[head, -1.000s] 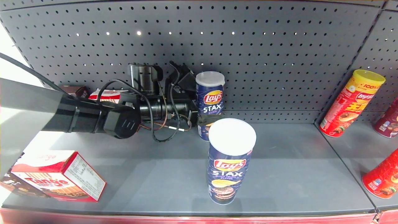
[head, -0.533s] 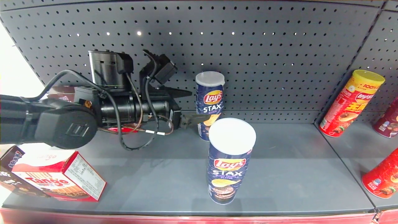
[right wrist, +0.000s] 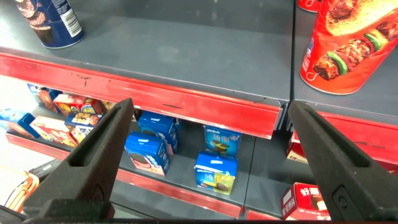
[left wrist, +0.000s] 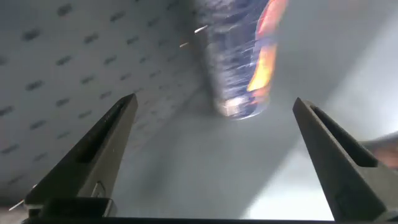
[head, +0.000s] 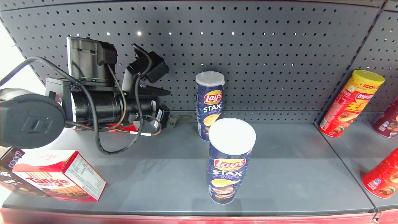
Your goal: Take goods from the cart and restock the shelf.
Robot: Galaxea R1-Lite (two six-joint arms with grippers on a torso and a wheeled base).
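The left tool hangs over the shelf near its back edge, fingers spread wide and holding nothing. The back can stands upright just to its right, close to the pegboard and apart from the fingertips. A second can stands nearer the front edge. The right tool, also spread and empty, is out past the shelf's red front edge.

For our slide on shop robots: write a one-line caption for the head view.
Open left pincer beside the rear blue chip can on the grey shelf, a second can standing in front.
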